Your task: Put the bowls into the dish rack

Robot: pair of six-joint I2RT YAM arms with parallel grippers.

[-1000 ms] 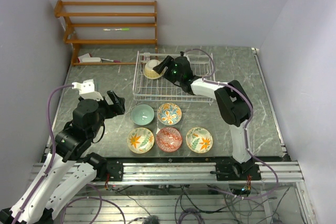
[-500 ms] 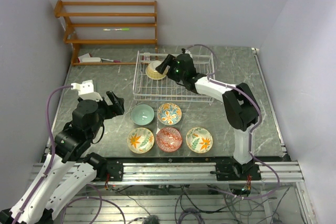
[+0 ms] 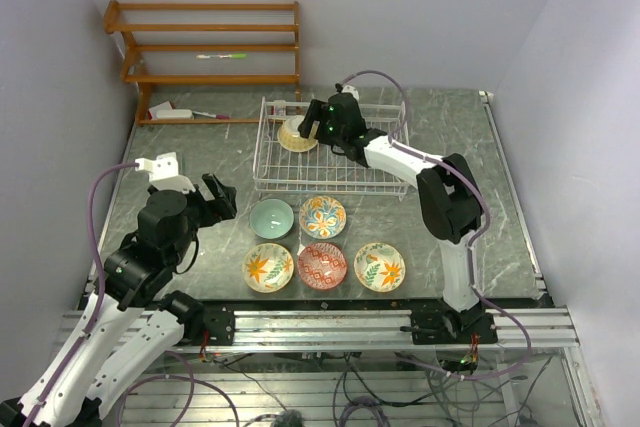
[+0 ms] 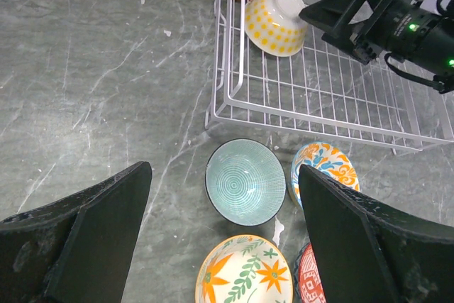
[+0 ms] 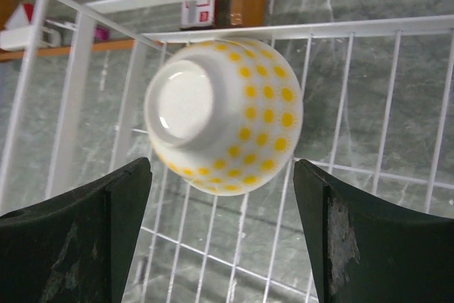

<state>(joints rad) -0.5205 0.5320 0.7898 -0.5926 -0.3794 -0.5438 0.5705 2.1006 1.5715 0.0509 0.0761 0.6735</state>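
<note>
Right arm: wrist drawn back toward the rack's far rail since a second ago; bowl shifted slightly to the right.
Table [image 3: 500, 197]: grey marble.
Dish rack [image 3: 300, 175]: white wire.
Right gripper [image 5: 220, 168]: spread wide, grasping nothing, fingers pointing at the dotted bowl [image 5: 234, 115].
Left gripper [image 4: 223, 169]: spread, empty, left of the teal bowl [image 4: 245, 181].
Dotted bowl: rack's far-left corner, tipped; foot faces the right gripper, mouth away, axis slanting.

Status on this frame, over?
Status: left gripper open, facing teal bowl; right gripper open at yellow-dotted bowl, lying tilted in far-left corner of dish rack; five bowls on table, path clear.
</note>
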